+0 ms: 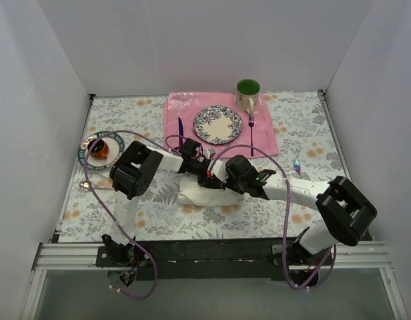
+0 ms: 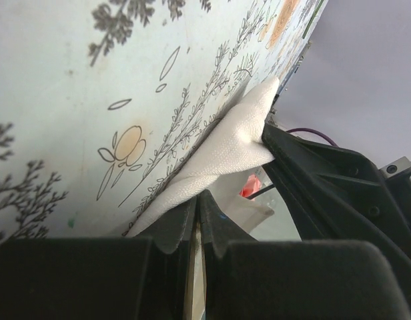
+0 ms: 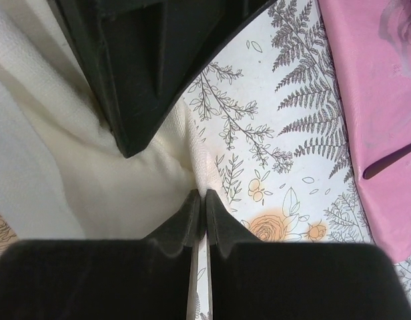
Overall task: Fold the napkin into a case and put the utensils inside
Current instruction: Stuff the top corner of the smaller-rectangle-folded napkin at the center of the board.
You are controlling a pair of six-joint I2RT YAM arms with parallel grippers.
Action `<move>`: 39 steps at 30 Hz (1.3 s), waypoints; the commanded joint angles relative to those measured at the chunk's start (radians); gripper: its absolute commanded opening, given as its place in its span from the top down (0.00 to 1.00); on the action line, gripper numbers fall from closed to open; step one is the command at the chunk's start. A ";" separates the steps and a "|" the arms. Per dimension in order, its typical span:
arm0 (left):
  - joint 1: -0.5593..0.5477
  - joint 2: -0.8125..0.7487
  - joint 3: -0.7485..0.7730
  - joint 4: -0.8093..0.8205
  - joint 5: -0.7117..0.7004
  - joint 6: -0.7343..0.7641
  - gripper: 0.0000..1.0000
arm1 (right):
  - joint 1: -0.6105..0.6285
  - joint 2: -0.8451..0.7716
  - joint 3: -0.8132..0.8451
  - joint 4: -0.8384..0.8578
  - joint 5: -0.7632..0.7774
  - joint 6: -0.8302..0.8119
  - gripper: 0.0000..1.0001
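- Napkin (image 1: 192, 195): cream-white cloth, bunched and part folded. It lies on the floral surface (image 1: 305, 127) just off the near edge of the pink placemat (image 1: 265, 137), with both arms meeting over it.
- Left gripper (image 2: 199, 200): jaws clenched on the napkin's edge. In the left wrist view the cloth rises from the tips in a taut ridge, lifted off the surface.
- Right gripper (image 3: 204, 200): jaws pressed together at the napkin's border, and the cloth runs right into the tips, so it appears pinched. The placemat's near corner shows just beyond in the right wrist view.
- The two grippers sit close together. Each wrist view has the other's black body in frame.
- One iridescent utensil (image 1: 297, 165): on the surface, off the placemat's near right corner and apart from the napkin. It is too small to tell which piece it is.
- A pale shiny piece (image 1: 85, 186): well off the placemat's left side. I cannot tell what it is.
- On the placemat: a patterned plate (image 1: 218, 125) at centre, a dark purple knife (image 1: 180, 130) to its left and a dark purple fork (image 1: 251, 127) to its right.
- Green mug (image 1: 247, 93): at the placemat's far edge.
- Small dish (image 1: 101, 150): well off the placemat's left side, with something dark and orange in it.
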 commanded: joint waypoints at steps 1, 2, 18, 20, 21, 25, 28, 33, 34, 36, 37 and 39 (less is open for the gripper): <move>0.020 -0.038 -0.016 -0.031 -0.042 -0.002 1.00 | 0.007 -0.045 -0.035 0.046 -0.014 -0.032 0.92; 0.021 -0.037 -0.016 -0.028 -0.039 -0.010 1.00 | 0.007 -0.037 -0.035 0.049 -0.016 -0.028 0.93; 0.029 -0.156 -0.042 0.116 0.033 -0.062 0.85 | -0.031 -0.002 -0.051 0.074 -0.129 0.008 0.99; 0.031 -0.187 -0.048 0.133 0.041 -0.070 0.80 | -0.042 -0.006 -0.054 0.069 -0.146 0.008 0.99; 0.031 -0.196 -0.051 0.136 0.050 -0.075 0.76 | -0.047 -0.008 -0.055 0.066 -0.158 0.008 0.99; 0.046 -0.238 -0.066 0.136 0.062 -0.098 0.70 | -0.056 -0.013 -0.060 0.060 -0.171 0.008 0.99; 0.081 -0.279 -0.080 0.097 0.071 -0.081 0.68 | -0.065 -0.011 -0.051 0.054 -0.177 0.014 0.99; 0.178 -0.391 -0.147 -0.038 0.052 0.066 0.66 | -0.068 -0.005 -0.041 0.044 -0.214 0.021 0.99; 0.217 -0.438 -0.164 -0.058 0.053 0.088 0.66 | -0.068 -0.006 -0.041 0.043 -0.217 0.022 0.99; 0.253 -0.483 -0.212 -0.062 0.079 0.161 0.63 | -0.070 -0.006 -0.043 0.043 -0.227 0.022 0.99; 0.279 -0.536 -0.226 -0.054 0.091 0.203 0.62 | -0.071 -0.005 -0.041 0.043 -0.229 0.025 0.99; 0.284 -0.622 -0.266 -0.045 0.111 0.314 0.61 | -0.073 -0.002 -0.037 0.038 -0.238 0.026 0.99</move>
